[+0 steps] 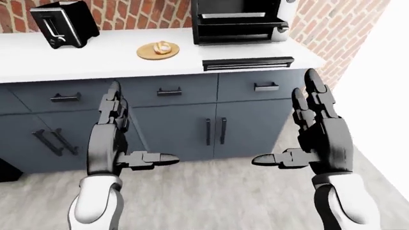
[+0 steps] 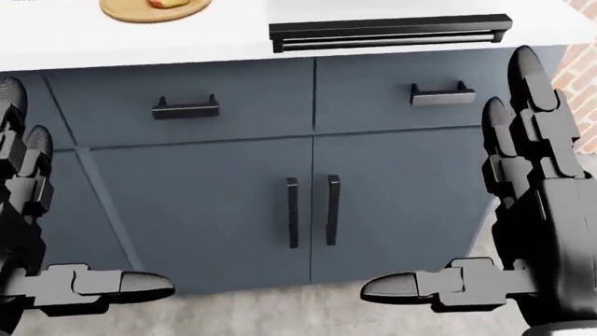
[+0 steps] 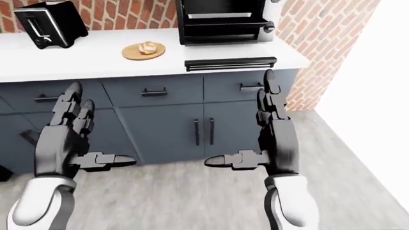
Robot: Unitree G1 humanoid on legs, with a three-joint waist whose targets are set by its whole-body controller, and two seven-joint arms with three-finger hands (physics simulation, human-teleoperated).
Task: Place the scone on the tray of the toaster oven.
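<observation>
a kitchen: white counter (image 1: 96, 60) over blue-grey cabinets (image 1: 172, 124), brick wall (image 1: 134, 14) at top, toaster (image 1: 63, 24) upper left, open toaster oven (image 1: 239, 21) upper right.

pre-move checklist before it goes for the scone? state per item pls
1. Pale scone visible, lying on the round wooden plate: ok.
2. Black toaster oven door is down and its tray exposed: ok.
3. Left hand empty, fingers spread: ok.
4. Right hand empty, fingers spread: ok.
5. Hands within reach of the white countertop: not ok; both hang low against the grey-blue cabinet doors, apart from the counter.
6. Path from plate to oven clear: ok; the black slot toaster stands at the far left of the left-eye view.
</observation>
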